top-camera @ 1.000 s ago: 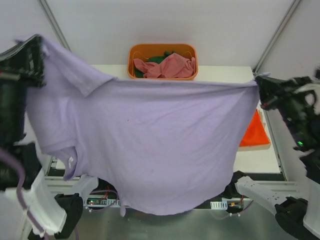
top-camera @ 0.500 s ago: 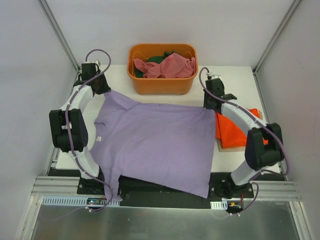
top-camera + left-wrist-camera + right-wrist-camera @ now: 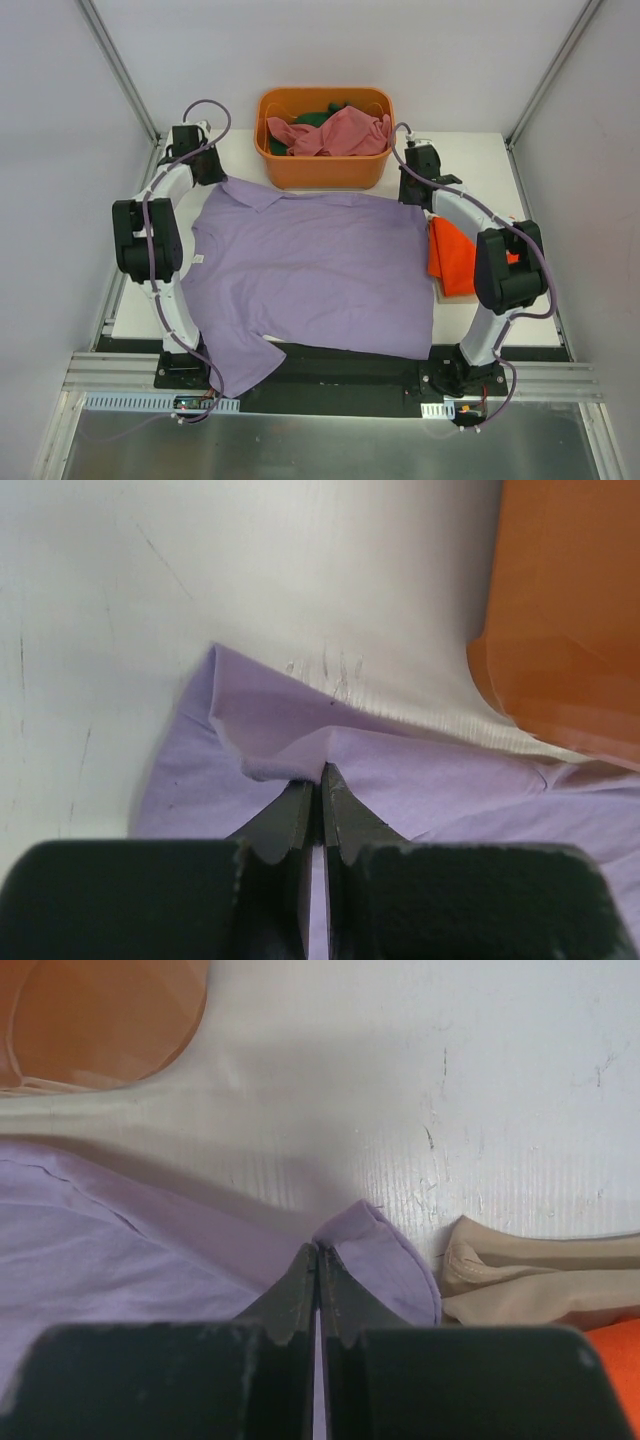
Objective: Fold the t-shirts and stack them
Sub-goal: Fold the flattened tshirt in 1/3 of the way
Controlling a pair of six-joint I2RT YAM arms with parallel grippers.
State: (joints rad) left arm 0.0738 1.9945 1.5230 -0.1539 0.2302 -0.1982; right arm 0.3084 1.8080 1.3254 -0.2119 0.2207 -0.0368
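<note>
The lavender-purple t-shirt [image 3: 310,270] lies spread flat on the white table, its near hem hanging over the front edge. My left gripper [image 3: 208,172] is shut on its far left corner [image 3: 290,750]. My right gripper [image 3: 413,190] is shut on its far right corner [image 3: 380,1250]. An orange-red t-shirt [image 3: 452,258] lies folded at the right, beside the purple one. A dusty pink shirt [image 3: 335,132] and a dark green one [image 3: 312,119] lie crumpled in the tub.
The rigid orange plastic tub [image 3: 325,168] stands at the table's far edge, just beyond the shirt; its wall shows in the left wrist view [image 3: 565,620] and the right wrist view [image 3: 100,1020]. A beige cloth [image 3: 540,1270] lies right of my right gripper.
The purple shirt was held up in the air a second ago. Both grippers have carried it down and away towards the tub, and it now lies flat on the table.
</note>
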